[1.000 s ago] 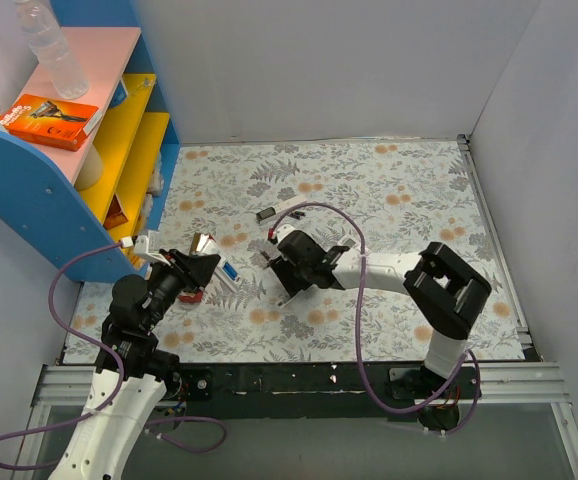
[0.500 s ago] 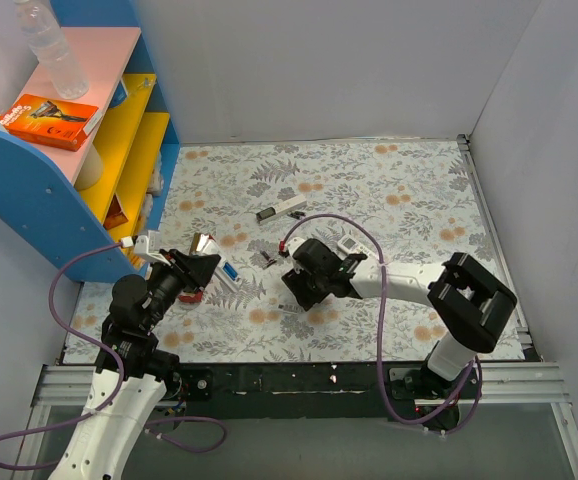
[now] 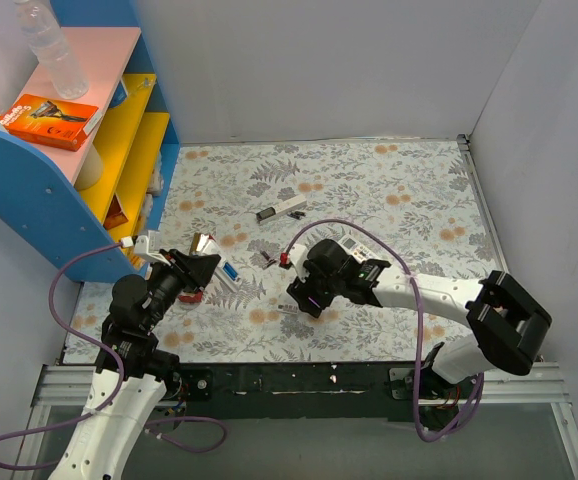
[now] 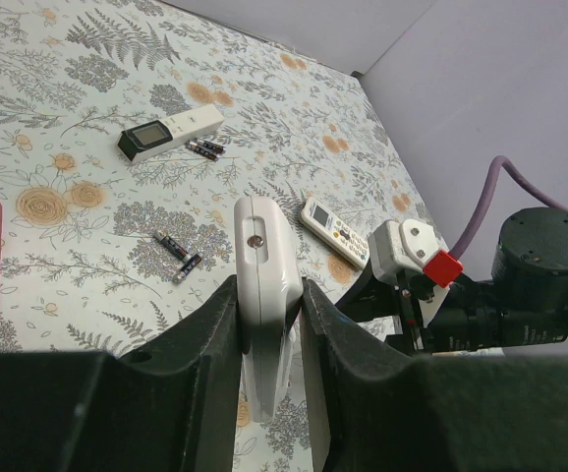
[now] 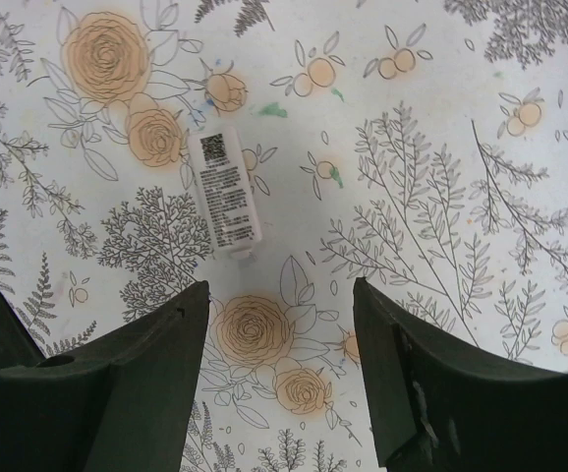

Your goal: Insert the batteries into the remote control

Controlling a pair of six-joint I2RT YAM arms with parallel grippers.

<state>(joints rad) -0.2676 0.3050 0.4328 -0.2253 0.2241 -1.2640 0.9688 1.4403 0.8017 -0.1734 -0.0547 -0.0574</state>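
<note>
My left gripper [image 3: 207,267] is shut on a white remote control [image 4: 262,258] and holds it edge-up above the floral mat, also shown in the left wrist view [image 4: 268,295]. Two small dark batteries [image 4: 178,258] lie on the mat beyond it, also seen from above [image 3: 266,258]. Two more batteries [image 4: 203,149] lie next to a long white bar with a black end [image 4: 171,133]. My right gripper [image 3: 305,296] is open and empty, low over the mat [image 5: 279,300]. A small white labelled cover piece [image 5: 225,193] lies flat just beyond its left finger.
A second white remote with buttons [image 3: 355,247] lies behind the right wrist. The white bar [image 3: 281,210] lies mid-mat. A blue and yellow shelf unit [image 3: 29,190] stands at the left. Small packets [image 3: 201,243] lie near the left gripper. Walls enclose the mat.
My right arm has swung toward the near side and right, its gripper moving only a little and still over the mat. The left arm has not moved.
</note>
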